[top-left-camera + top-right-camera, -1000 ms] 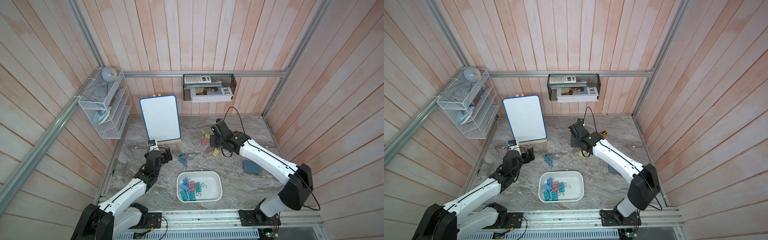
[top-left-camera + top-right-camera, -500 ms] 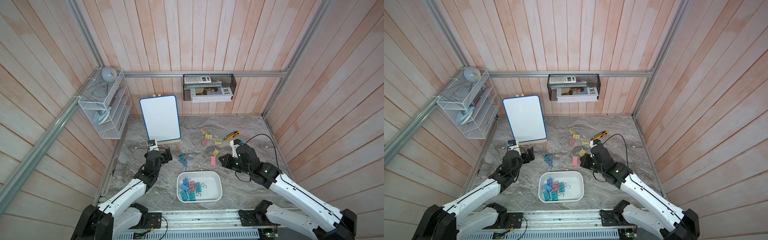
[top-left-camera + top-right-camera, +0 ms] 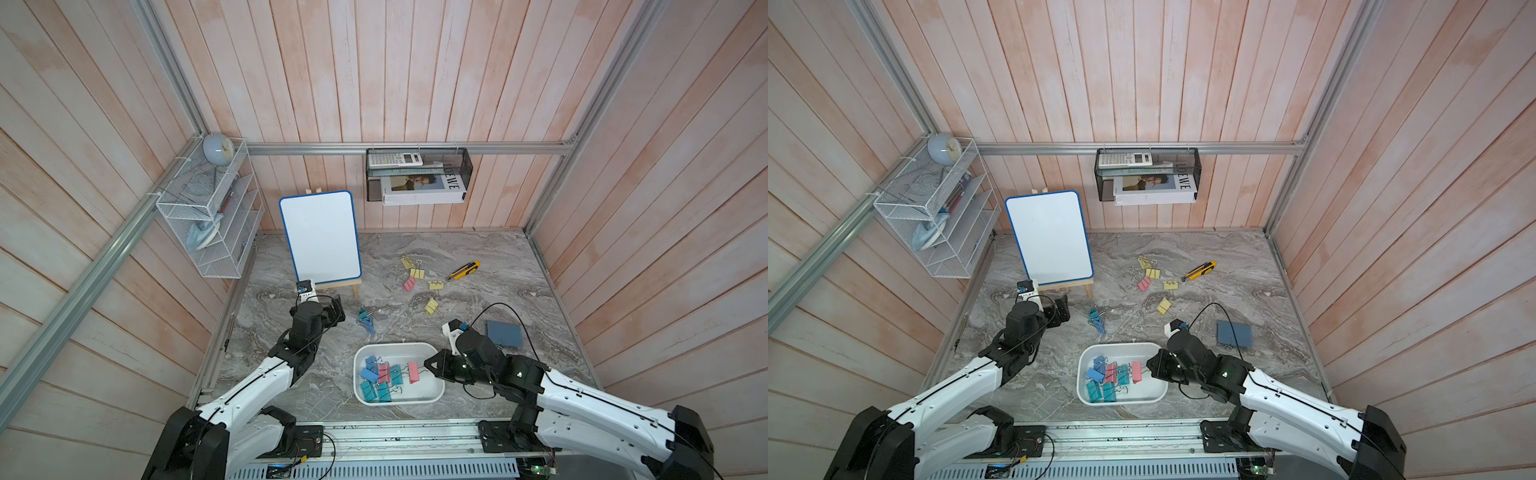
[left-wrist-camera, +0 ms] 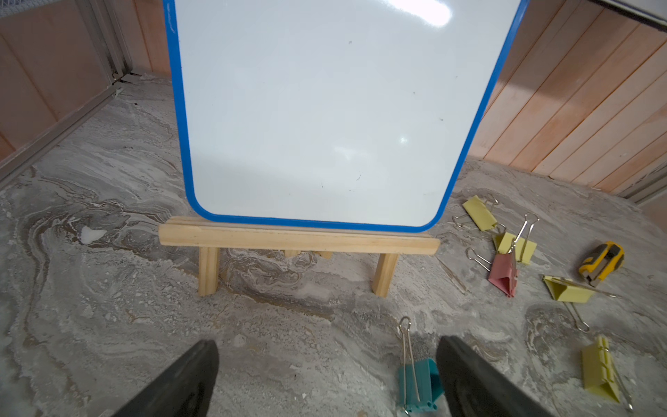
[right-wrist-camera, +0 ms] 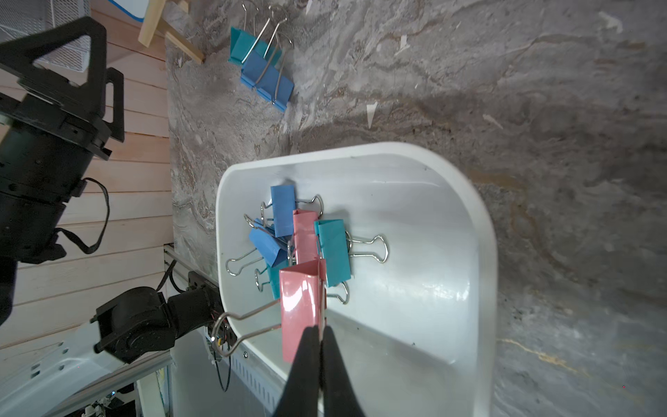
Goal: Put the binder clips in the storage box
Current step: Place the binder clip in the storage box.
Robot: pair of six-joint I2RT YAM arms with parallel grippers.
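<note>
Left end effector [image 4: 325,361] is held wide before the blue-rimmed whiteboard [image 4: 325,108], a teal clip [image 4: 418,379] just beside one finger [image 4: 469,379]. Over the glossy white storage box [image 3: 398,348] on the marbled desk [image 3: 498,257], a pink binder clip [image 5: 299,310] is pinched by the right end effector [image 5: 320,329]. Yellow clips [image 3: 417,273] are scattered beyond.

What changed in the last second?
The right gripper swung from the far clips back over the white box, shut on a pink clip, not yet released. The left gripper stayed open by the teal clip; those far clips and the knife did not move.
</note>
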